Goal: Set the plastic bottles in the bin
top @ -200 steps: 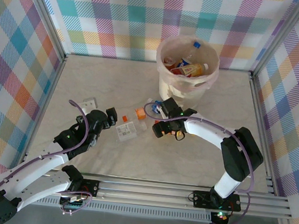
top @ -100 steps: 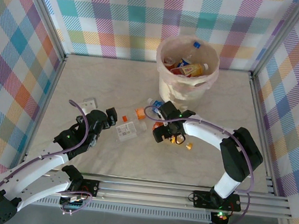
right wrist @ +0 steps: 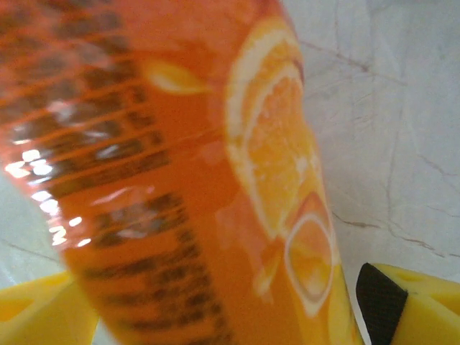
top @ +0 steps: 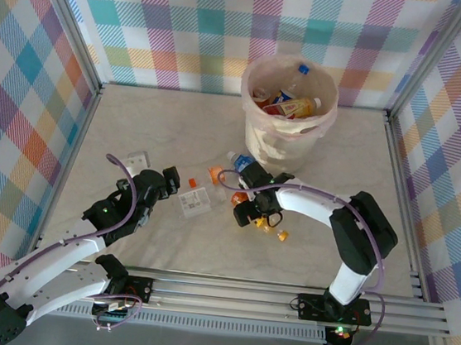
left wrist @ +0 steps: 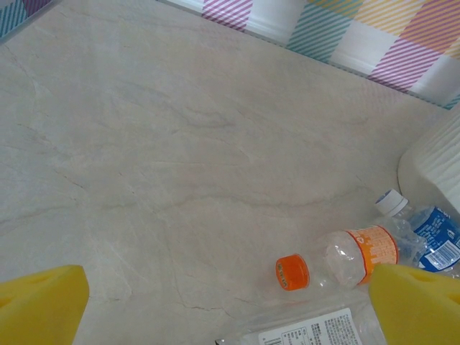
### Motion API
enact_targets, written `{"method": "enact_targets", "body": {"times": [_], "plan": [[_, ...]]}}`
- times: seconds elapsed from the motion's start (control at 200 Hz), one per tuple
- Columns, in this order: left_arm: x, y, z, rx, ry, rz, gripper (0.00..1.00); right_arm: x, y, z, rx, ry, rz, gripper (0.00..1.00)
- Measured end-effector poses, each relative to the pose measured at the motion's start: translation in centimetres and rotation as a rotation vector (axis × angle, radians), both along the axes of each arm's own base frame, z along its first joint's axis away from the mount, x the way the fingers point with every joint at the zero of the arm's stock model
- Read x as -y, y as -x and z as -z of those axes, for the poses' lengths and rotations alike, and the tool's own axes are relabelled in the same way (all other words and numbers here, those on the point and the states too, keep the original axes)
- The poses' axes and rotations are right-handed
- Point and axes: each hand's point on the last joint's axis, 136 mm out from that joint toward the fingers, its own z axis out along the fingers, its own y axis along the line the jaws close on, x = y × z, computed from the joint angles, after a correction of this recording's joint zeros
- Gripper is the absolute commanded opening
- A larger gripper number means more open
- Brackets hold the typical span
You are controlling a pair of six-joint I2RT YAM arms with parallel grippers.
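Observation:
The cream bin point(top: 261, 139) stands at the back with several plastic bottles point(top: 292, 106) inside. My right gripper point(top: 249, 215) is low over an orange-labelled bottle point(right wrist: 180, 187) lying on the table, its orange cap point(top: 283, 235) pointing right. The bottle lies between my right fingers point(right wrist: 420, 309); I cannot see if the pads press it. My left gripper point(left wrist: 230, 320) is open and holds nothing, just left of an orange-capped clear bottle point(left wrist: 338, 260), a blue-labelled bottle point(left wrist: 435, 241) and a flattened white-labelled bottle point(left wrist: 309, 334).
A small white block point(top: 138, 160) lies on the table left of my left arm. Checked walls and metal rails close in the table on three sides. The bin's wall point(left wrist: 438, 165) rises at the right of the left wrist view.
My right gripper has dropped toward the near edge onto the orange-labelled bottle, and its jaws have narrowed a little around it. The left arm has not moved.

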Motion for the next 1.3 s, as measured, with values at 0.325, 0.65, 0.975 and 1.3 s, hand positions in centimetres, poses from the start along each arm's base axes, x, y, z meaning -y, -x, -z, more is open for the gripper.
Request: {"method": "enact_targets", "body": {"times": [0.325,0.65,0.975,1.3], "plan": [[-0.2,0.0,0.0,0.0,-0.005,-0.011,1.0,0.1,0.2,1.1,-0.02,0.024,-0.002,0.59],[-0.1,-0.1,0.1,-0.018,-0.003,-0.021,1.0,-0.5,0.9,-1.0,0.003,0.003,-0.03,0.34],[-0.7,0.1,0.2,-0.025,-0.013,-0.052,1.0,-1.9,-0.5,-13.8,0.244,-0.21,-0.031,0.34],[-0.8,0.1,0.0,-0.02,-0.01,-0.06,1.0,-2.7,-3.2,-30.4,0.62,-0.418,-0.046,0.33]]}}
